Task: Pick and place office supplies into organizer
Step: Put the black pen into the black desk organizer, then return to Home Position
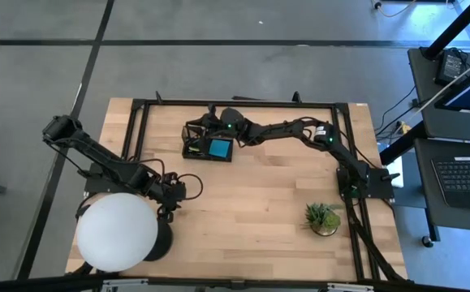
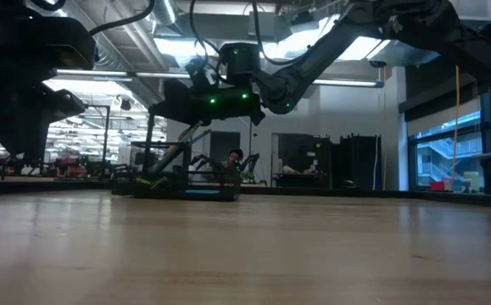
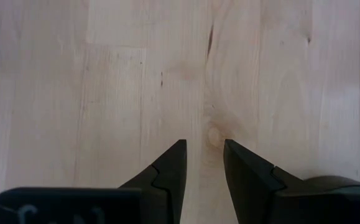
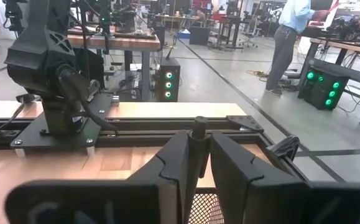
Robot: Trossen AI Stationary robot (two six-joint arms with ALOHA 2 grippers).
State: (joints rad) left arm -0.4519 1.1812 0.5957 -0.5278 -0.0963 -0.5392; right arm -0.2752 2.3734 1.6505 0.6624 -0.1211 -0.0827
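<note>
Right hand [image 4: 198,168] is clamped on a thin dark pen [image 4: 199,138], held upright directly over the organizer [image 1: 208,149] near the tabletop's far edge, so the drop is straight down. Left hand [image 3: 203,163] waits slightly parted, empty, near the white globe lamp [image 1: 118,232].

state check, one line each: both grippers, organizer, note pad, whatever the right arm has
left gripper: open, empty, over bare table.
right gripper: shut on a dark pen, upright, above the organizer.
organizer: on the table, mesh floor below the right gripper.
blue note pad: flat inside the organizer.
</note>
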